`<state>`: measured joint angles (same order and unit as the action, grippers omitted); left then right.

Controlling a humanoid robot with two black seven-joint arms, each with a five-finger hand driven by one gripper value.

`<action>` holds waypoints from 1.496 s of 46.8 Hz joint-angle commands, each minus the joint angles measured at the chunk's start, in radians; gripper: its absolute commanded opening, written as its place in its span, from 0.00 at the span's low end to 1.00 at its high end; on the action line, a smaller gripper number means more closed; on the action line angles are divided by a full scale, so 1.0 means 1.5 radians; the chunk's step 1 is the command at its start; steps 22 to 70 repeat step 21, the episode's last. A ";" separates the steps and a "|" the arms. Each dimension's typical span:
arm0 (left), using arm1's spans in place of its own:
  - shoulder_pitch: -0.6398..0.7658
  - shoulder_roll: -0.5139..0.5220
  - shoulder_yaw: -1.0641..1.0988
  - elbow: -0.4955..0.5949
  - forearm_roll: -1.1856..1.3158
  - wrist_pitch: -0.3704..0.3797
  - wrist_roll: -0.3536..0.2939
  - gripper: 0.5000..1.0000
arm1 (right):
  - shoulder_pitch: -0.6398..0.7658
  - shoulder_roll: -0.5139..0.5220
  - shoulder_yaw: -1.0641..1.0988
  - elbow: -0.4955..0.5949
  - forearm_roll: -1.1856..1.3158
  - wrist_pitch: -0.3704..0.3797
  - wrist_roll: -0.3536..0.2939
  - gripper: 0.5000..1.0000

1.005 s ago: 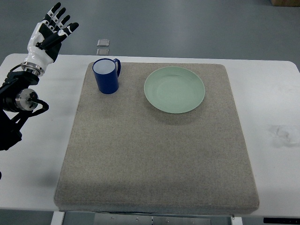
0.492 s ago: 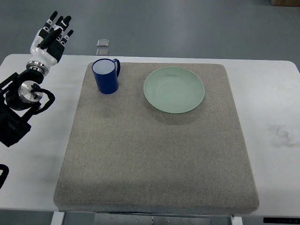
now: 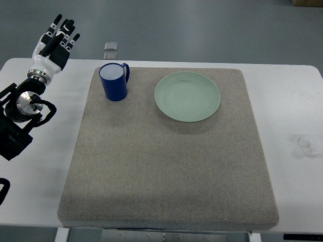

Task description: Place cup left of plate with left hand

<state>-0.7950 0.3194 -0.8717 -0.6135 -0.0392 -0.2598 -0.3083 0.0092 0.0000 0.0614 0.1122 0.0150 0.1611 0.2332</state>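
**Already standing left of the plate, the cup is apart from the hand**

The blue cup [image 3: 114, 82] stands upright near the far left corner of the grey mat [image 3: 166, 166], its handle toward the green plate [image 3: 187, 96], with a clear strip of mat between them. The left hand [image 3: 54, 44] is raised over the white table [image 3: 35, 166] beyond the mat's left edge, fingers extended and holding nothing, well apart from the cup. The mat's near half is bare.
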 commanded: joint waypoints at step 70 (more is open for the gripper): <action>0.001 0.000 -0.005 0.002 0.003 -0.026 -0.006 1.00 | 0.000 0.000 0.001 0.002 -0.002 0.009 0.000 0.86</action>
